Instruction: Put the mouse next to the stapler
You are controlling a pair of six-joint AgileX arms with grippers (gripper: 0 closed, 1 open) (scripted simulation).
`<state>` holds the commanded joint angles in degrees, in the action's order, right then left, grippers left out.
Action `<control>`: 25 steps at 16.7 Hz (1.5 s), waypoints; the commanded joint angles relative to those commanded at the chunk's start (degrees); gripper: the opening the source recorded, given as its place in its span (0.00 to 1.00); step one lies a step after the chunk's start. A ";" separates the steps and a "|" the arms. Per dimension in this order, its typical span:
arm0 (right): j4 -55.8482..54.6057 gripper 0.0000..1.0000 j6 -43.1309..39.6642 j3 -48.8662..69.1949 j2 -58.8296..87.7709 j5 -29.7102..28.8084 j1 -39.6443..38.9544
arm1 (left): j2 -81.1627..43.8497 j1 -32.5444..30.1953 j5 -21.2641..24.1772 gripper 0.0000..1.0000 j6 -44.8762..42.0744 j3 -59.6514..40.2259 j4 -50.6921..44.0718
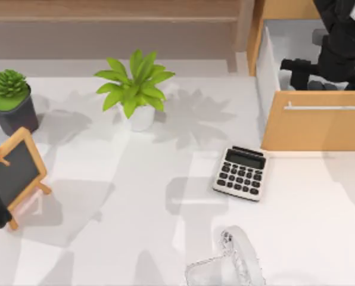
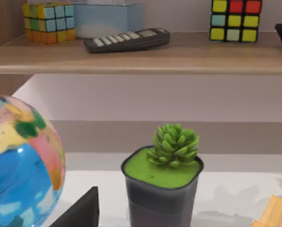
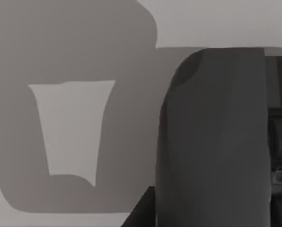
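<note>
Matt table, wood and plastic around it

I see a smooth matt white table (image 1: 106, 238), a wood-grain drawer front (image 1: 314, 128), a plastic-looking calculator (image 1: 240, 173) and a clear glassy object (image 1: 234, 262).

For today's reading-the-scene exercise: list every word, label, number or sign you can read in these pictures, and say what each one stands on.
No text can be read anywhere.
Calculator on the table: key markings too small to read, display blank.
Remote control on the shelf: button markings blurred.
Small chalkboard: nothing written on it.
Globe: coloured patches, no legible names.
Puzzle cubes: plain coloured squares, no signs.
</note>
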<state>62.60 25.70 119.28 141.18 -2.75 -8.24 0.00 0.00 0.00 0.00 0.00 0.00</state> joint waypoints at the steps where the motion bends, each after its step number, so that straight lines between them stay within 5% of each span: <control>1: 0.00 0.10 0.00 0.00 0.00 0.00 0.00 | 0.00 0.00 0.00 1.00 0.00 0.00 0.00; 3: 0.00 0.00 0.00 0.00 0.00 0.00 0.00 | 0.00 0.00 0.00 1.00 0.00 0.00 0.00; 15: 1.22 0.00 -3.10 -0.75 -3.07 0.69 0.06 | 0.00 0.00 0.00 1.00 0.00 0.00 0.00; 25: 0.89 0.00 -39.66 -9.75 -30.29 7.22 8.90 | 0.00 0.00 0.00 1.00 0.00 0.00 0.00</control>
<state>63.50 -13.96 109.53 110.90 4.47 0.65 0.00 0.00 0.00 0.00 0.00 0.00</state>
